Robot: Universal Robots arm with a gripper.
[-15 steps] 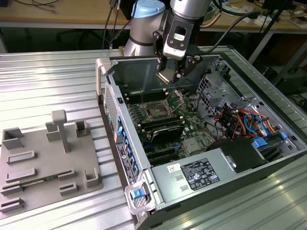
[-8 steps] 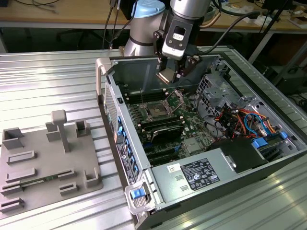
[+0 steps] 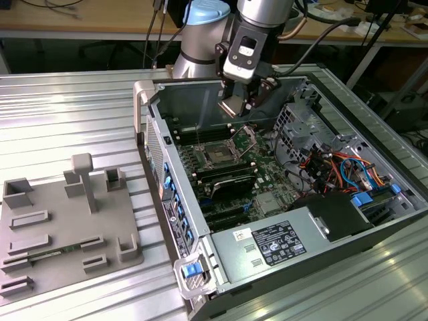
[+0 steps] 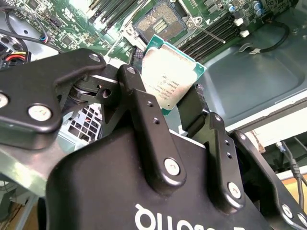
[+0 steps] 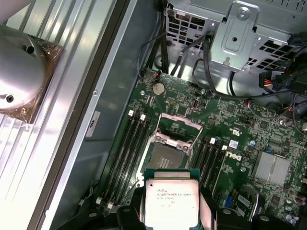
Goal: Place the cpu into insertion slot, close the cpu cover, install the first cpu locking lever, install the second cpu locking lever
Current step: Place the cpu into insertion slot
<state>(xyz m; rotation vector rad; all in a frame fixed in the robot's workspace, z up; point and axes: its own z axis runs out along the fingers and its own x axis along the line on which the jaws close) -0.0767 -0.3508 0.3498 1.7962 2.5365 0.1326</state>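
Right between the fingers sits the cpu, gripped tight by its edges. Below them the insertion slot lies open, cpu cover flipped up.

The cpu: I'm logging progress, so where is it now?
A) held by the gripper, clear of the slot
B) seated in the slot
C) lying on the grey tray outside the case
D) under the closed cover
A: the second wrist view shows the gripper shut on the cpu, and the first wrist view shows the slot bare.
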